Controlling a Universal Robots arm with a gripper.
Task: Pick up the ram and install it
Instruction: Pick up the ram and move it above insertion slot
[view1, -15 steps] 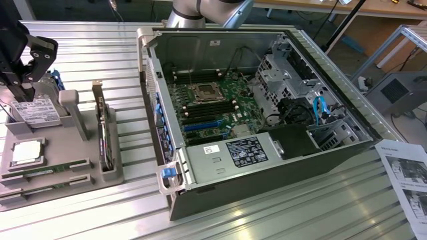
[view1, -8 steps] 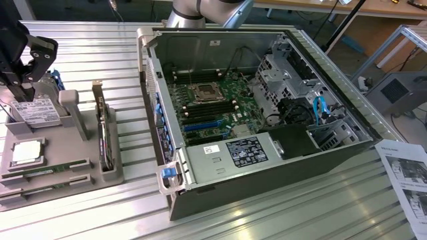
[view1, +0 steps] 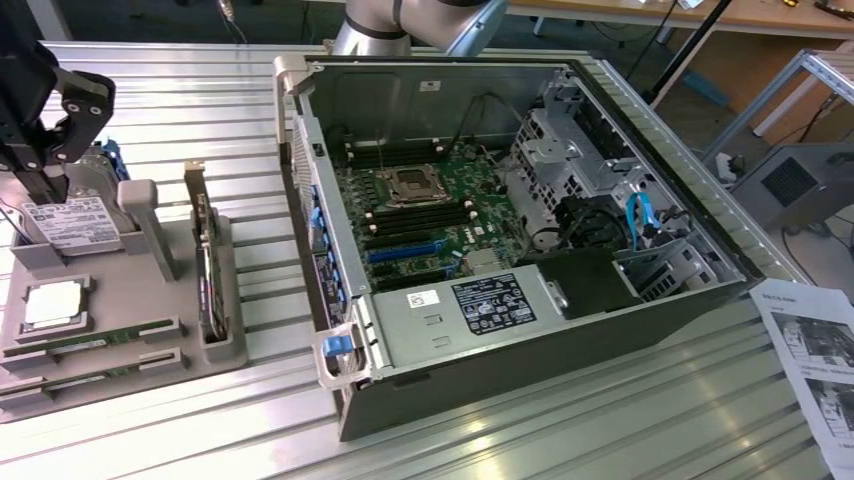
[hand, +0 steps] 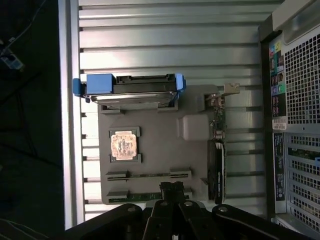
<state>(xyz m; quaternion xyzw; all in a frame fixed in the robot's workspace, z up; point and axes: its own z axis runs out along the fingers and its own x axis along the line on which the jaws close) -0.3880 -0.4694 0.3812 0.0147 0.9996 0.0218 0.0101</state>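
Currently the gripper (view1: 51, 182) hangs over the gray fixture tray (hand: 160, 150) at the exterior view's left, jaws clenched with nothing between them. The ram (hand: 140, 196) is not picked yet: the green stick sits on edge in the tray's end holder, past the CPU (hand: 124, 145) and at the far end from the hard drive (hand: 130, 85) in its blue carrier. In the wrist view the fingertips (hand: 172, 189) line up over that end holder. A second slotted holder (hand: 147, 175) lies between it and the CPU. A card (view1: 207, 270) stands on edge on the tray's side toward the PC case (view1: 667, 300). The case lies open, motherboard (view1: 427, 210) exposed. A printed sheet (view1: 814, 360) lies at the exterior view's right.
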